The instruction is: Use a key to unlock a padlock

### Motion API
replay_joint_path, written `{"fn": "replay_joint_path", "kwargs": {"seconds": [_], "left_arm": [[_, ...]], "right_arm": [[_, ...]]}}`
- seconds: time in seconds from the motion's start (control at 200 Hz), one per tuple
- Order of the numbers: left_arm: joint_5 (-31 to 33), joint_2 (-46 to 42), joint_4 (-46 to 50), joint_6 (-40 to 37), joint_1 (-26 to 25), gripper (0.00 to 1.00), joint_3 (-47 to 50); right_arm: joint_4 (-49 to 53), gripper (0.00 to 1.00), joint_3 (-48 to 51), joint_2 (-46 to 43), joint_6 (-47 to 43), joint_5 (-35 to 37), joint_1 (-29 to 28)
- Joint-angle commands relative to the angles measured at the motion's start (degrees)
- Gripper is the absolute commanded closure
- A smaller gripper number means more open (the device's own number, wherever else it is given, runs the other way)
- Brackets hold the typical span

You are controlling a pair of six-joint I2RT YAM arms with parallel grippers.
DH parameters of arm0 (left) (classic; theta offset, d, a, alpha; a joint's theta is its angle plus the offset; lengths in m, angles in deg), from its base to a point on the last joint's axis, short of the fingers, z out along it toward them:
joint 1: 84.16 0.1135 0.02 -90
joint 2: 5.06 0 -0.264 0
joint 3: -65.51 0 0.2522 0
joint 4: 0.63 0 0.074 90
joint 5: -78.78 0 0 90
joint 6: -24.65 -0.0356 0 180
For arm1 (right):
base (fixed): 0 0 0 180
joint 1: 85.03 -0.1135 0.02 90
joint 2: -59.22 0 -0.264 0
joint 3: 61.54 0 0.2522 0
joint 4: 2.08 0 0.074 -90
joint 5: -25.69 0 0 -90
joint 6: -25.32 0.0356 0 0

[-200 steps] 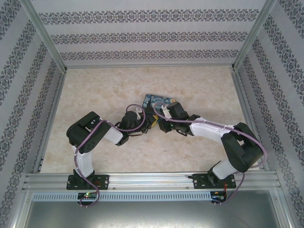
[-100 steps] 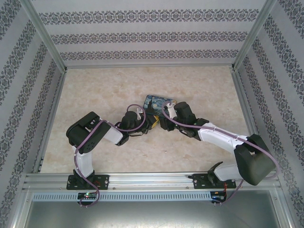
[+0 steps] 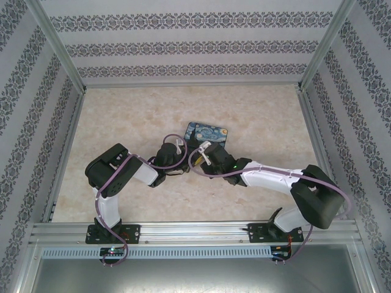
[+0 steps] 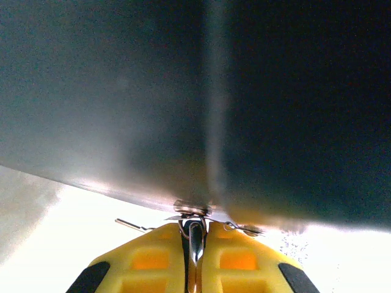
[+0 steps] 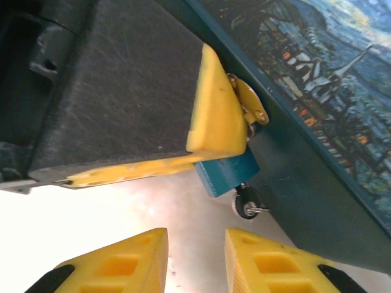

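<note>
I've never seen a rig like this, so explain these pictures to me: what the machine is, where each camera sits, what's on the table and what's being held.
Two robot arms are bolted at the table's near edge, each ending in a two-fingered claw. One picture looks down from above and behind. The other two come from a camera on each wrist, so yellow fingers fill the bottom. On the table lies a painted tin. A small blue padlock hangs at its side, with a dark key seemingly in its lower end. The left claw is shut on the padlock. The right claw is open and empty, just short of the key.
</note>
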Motion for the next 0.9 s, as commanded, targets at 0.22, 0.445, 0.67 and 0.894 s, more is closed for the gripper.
{"fn": "replay_joint_path", "kwargs": {"seconds": [0.22, 0.445, 0.67, 0.894], "left_arm": [[-1.8, -2.2, -0.3, -1.4, -0.5, 1.0, -1.4], [-1.8, -2.1, -0.5, -1.3, -0.5, 1.0, -1.5], [-2.0, -2.0, -0.5, -1.3, -0.5, 1.0, -1.5], [-2.3, -1.9, -0.9, -1.3, -0.5, 1.0, -1.2]], "right_arm": [[-1.3, 0.7, -3.6, 4.1, -4.7, 10.0, -1.3], [-1.7, 0.72, -5.5, 7.2, -4.8, 9.1, -1.3], [-2.1, 0.81, -6.8, 8.6, -4.4, 9.0, -1.3], [-2.2, 0.99, -8.1, 9.1, -2.9, 7.1, -0.7]]}}
